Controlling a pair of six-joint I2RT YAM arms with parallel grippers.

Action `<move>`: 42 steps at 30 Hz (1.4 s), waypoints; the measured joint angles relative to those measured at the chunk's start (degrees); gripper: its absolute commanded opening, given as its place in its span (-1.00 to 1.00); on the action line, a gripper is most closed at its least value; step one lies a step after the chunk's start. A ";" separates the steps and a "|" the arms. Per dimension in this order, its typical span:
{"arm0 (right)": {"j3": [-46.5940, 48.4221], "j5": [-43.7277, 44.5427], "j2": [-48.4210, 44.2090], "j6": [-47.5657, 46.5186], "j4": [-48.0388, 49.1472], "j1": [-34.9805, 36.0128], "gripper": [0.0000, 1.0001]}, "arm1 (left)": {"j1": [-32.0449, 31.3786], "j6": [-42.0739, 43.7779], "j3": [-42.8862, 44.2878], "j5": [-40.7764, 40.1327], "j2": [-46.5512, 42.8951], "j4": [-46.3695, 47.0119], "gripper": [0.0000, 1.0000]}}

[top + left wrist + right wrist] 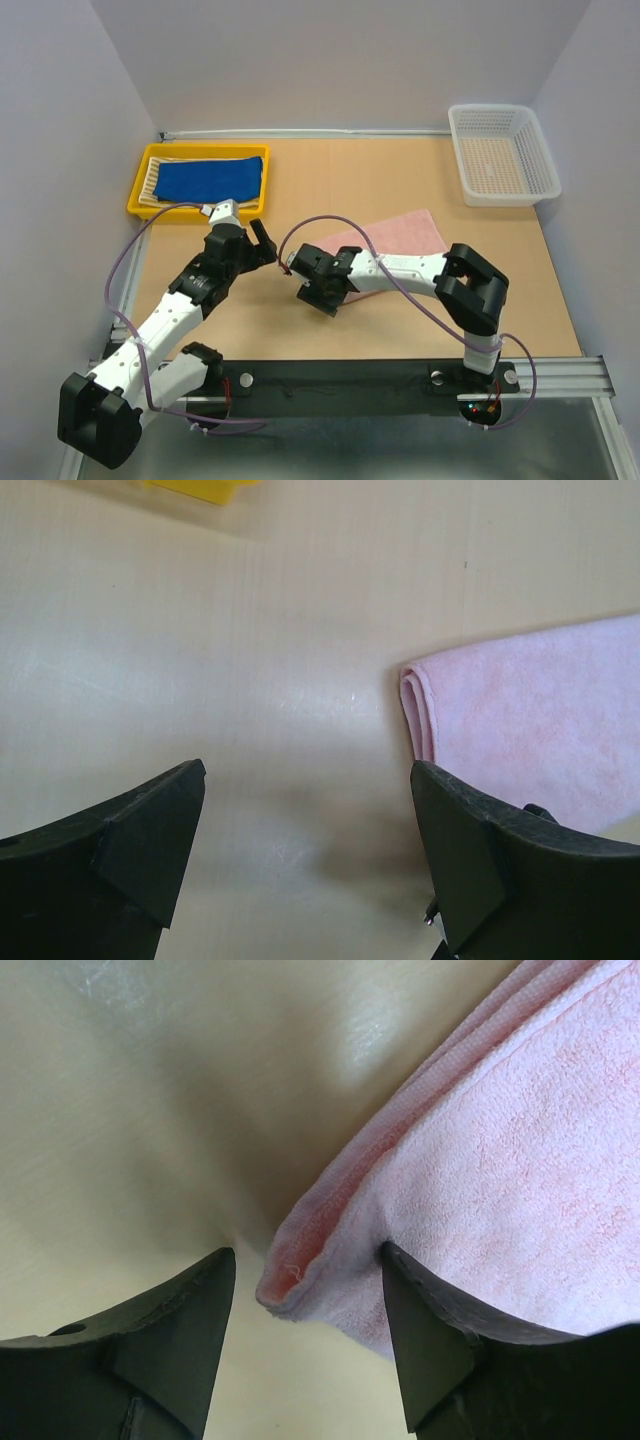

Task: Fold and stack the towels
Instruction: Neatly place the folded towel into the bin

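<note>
The pink towel [405,236] lies folded on the table, partly under my right arm. In the right wrist view its layered corner [300,1270] sits between the fingers of my right gripper [307,1250], which is open; the right finger [430,1310] presses on the cloth and the left one stands apart. My left gripper [262,242] hangs open over bare table [300,680], with the pink towel's folded edge [420,710] just right of it. The blue towel [210,180] lies on the yellow-and-cream striped towel [158,172] in the yellow tray.
The yellow tray [135,203] sits at the back left near the wall. A white mesh basket [500,190] stands at the back right. The two grippers are close together near the table's middle.
</note>
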 measured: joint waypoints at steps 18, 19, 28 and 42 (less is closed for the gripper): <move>4.70 1.84 2.62 -5.70 -6.97 0.00 0.25 | 0.79 2.36 0.00 -0.35 -1.73 -0.17 0.91; 4.70 1.81 2.93 -5.95 -7.06 0.00 0.25 | 0.79 2.36 0.00 -0.33 -1.73 -0.15 0.91; 4.66 0.52 4.02 -8.37 -6.47 0.00 0.13 | 0.83 2.38 0.00 -0.24 -1.73 0.02 0.91; 2.95 1.03 3.89 -10.45 -4.15 0.07 -0.77 | 0.85 0.90 -0.81 1.81 0.31 1.95 0.91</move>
